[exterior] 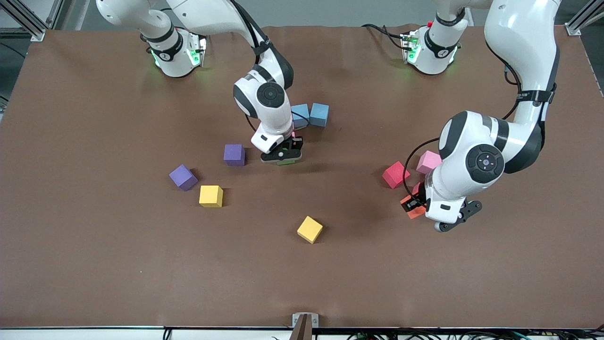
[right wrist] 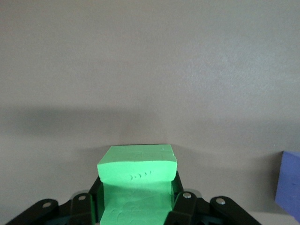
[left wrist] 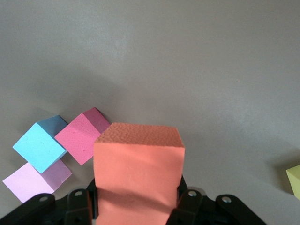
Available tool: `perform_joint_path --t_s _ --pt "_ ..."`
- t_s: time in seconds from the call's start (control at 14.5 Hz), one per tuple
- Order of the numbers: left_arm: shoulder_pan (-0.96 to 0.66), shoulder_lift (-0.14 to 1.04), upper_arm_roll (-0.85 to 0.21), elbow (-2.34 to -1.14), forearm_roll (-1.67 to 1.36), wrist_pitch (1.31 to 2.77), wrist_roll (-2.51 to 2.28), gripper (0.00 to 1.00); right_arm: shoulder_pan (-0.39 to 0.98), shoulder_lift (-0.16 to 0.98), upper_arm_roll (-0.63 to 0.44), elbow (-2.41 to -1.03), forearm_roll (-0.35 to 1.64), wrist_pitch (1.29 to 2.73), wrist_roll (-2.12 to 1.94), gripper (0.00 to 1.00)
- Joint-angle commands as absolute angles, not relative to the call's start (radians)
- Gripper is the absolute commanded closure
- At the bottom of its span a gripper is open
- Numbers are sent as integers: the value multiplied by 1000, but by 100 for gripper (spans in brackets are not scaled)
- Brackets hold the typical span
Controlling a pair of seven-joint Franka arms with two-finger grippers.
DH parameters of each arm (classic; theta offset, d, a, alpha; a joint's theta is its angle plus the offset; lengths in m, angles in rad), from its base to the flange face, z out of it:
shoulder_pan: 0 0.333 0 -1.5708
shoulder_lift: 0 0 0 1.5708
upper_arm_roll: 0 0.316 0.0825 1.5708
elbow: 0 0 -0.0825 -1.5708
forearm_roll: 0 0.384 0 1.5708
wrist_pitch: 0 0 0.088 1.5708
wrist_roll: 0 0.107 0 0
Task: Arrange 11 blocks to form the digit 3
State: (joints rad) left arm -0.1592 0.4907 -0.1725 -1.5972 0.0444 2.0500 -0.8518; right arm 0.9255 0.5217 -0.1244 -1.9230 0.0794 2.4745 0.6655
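Right wrist view shows the right gripper [right wrist: 136, 206] clamped on the green block [right wrist: 137, 180], which fills the space between its fingers; a purple block [right wrist: 289, 183] sits at the frame's edge. In the front view this gripper [exterior: 282, 155] is low over the table's middle, just beside that purple block [exterior: 234, 154] and near two light blue blocks [exterior: 310, 114] — another purple block [exterior: 182, 177] lies nearer the camera. The left gripper [left wrist: 138, 208] holds the orange block [left wrist: 137, 173] pinched between its fingers, over the table toward the left arm's end [exterior: 417, 205], close by a red block [exterior: 395, 174] and a pink block [exterior: 428, 162]. Two yellow cubes [exterior: 211, 196] lie apart — nearer the camera
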Motion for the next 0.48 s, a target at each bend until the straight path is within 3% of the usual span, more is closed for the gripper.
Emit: perform_joint_path --t_s 0.0,0.41 --pt "-163 491 -172 -1598 28 2062 -862 56 940 479 -126 -1974 98 2487 686 97" --pt "-163 491 -172 -1598 28 2062 -862 56 951 480 -127 -1979 98 2508 719 97"
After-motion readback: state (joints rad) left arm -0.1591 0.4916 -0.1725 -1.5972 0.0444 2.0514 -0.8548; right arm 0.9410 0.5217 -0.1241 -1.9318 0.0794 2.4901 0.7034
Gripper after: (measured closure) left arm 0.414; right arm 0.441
